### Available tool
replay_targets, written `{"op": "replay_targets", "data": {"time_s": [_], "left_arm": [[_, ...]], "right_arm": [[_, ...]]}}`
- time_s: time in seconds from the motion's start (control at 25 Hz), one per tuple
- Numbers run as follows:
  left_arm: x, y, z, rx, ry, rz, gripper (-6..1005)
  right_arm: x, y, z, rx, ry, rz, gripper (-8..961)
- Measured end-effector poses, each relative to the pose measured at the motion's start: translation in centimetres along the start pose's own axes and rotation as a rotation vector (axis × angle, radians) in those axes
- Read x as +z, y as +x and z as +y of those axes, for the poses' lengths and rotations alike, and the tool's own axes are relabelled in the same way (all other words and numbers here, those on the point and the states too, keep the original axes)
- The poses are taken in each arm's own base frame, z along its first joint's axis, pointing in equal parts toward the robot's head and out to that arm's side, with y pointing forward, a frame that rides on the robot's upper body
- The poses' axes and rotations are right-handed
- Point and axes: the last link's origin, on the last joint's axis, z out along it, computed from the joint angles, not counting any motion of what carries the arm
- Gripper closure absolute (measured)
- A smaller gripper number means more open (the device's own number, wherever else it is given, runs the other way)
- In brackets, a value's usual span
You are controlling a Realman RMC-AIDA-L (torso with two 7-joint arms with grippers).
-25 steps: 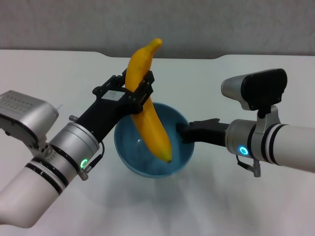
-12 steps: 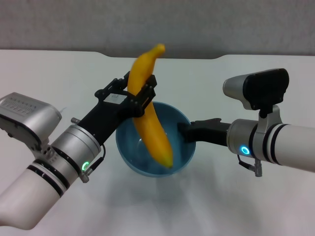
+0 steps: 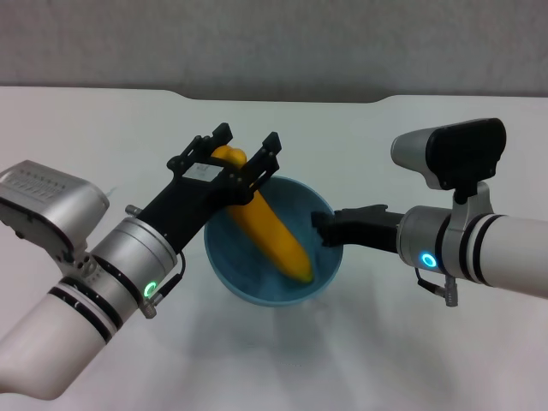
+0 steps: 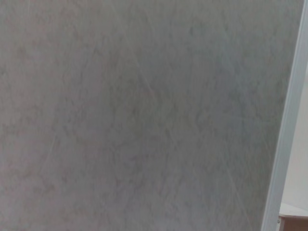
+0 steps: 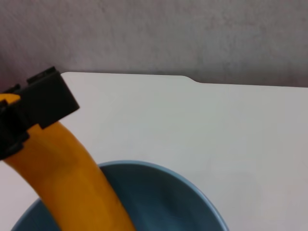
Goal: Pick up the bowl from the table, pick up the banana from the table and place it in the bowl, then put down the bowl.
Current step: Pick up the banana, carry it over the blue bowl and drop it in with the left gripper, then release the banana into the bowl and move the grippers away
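Left hand [image 3: 246,151], fingers apart, flanks the banana [image 3: 265,227] lying in the bowl [image 3: 224,265]; right hand [image 3: 324,228] clamps the bowl's rim.

Even, diffuse overhead light, fairly bright. Soft faint shadow on the desk [image 3: 360,360] under the bowl [image 3: 248,287], toward the near edge. No hard glare. Head view sharp. Left wrist view shows mostly flat grey wall. Right wrist view: banana [image 5: 67,187] slightly soft up close.

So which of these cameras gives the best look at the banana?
The head view: most of the banana shows, lying in the bowl between the left gripper's open fingers. The right wrist view shows only part of it; the left wrist view shows none.
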Motion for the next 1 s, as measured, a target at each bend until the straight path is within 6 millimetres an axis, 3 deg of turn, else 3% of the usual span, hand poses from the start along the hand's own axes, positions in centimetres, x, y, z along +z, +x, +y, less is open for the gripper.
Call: {"op": "replay_targets", "data": {"time_s": [0.32,0.8,1.0], "left_arm": [[-0.5,0.6,-0.3,-0.029,0.007,0.035,169],[-1.6,2.2,-0.4,-0.030,0.008,0.086,155],[-2.4,2.3,-1.7,-0.022,0.056,0.085,149]], "right_arm": [[-0.2,0.4,-0.8,0.014,0.023,0.000,918],[-0.4,0.8,-2.3,0.032,0.061,0.005,918],[-0.7,0.9,-3.3,0.050,0.082,0.000,918]]}}
